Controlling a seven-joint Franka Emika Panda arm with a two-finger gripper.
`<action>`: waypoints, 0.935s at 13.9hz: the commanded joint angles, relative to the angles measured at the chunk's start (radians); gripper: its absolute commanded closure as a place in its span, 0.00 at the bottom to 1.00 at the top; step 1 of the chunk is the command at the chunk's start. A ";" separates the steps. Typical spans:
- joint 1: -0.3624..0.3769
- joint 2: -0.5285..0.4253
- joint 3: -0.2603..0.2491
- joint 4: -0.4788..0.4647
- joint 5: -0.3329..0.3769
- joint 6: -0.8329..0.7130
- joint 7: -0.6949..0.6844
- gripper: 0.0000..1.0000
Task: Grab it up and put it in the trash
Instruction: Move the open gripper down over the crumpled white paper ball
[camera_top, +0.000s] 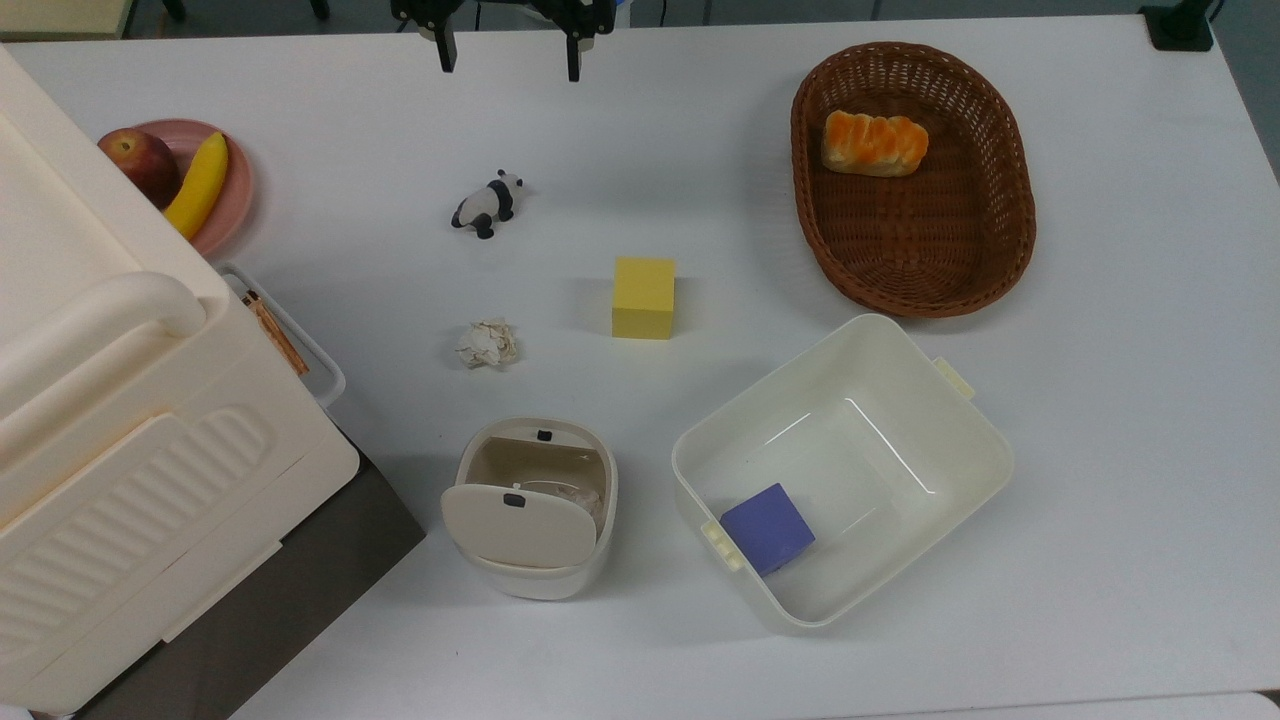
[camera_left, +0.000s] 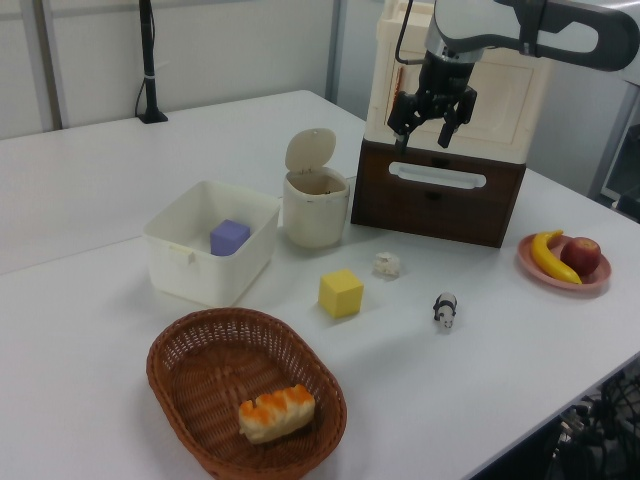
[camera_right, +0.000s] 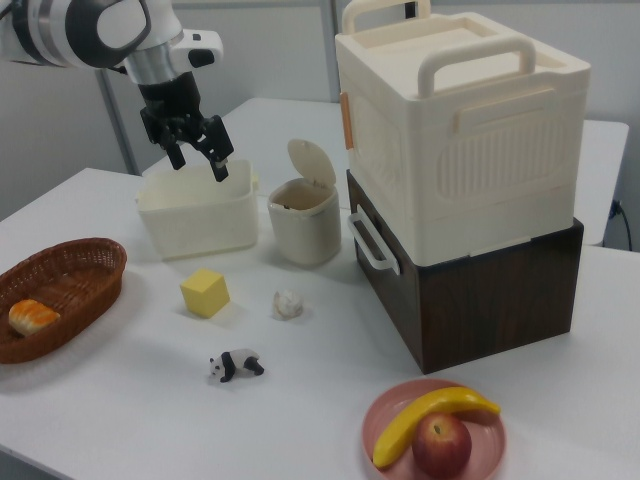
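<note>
- A white table (camera_top: 1100, 420) fills the top view; grey walls and window frames stand behind it in the left view and the right view.
- The crumpled paper ball (camera_top: 488, 343) lies left of centre in the top view, on bare table. It is a roundish lump, so I can tell no long axis or pointing direction.
- Below it in the top view stands the trash bin (camera_top: 535, 510), its flip lid raised and the opening uncovered; paper and bin are near but apart.
- Counted: one paper ball, one bin, one yellow cube (camera_top: 643, 297) right of the paper, one panda figurine (camera_top: 488, 204) above it, one white tub (camera_top: 850, 470) holding one purple cube (camera_top: 768, 528), one wicker basket (camera_top: 990, 200) with one bread roll (camera_top: 873, 143), one pink plate (camera_top: 232, 190) with one apple (camera_top: 140, 162) and one banana (camera_top: 197, 185), and one cream crate (camera_right: 460, 120) stacked on a brown box (camera_right: 480, 290).
- My gripper (camera_top: 509, 50) hangs at the top edge of the top view, well apart from the paper, fingers pointing down.
- My jaws are spread wide, released, grasping nothing.
- In the right view my arm (camera_right: 90, 30) reaches in from the upper left, wrist bent downward.
</note>
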 joint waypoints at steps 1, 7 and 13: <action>0.055 0.045 0.001 -0.031 0.005 0.052 -0.016 0.00; 0.049 0.081 -0.006 -0.051 0.005 0.120 -0.016 0.00; 0.013 0.173 -0.013 -0.067 -0.070 0.187 0.140 0.00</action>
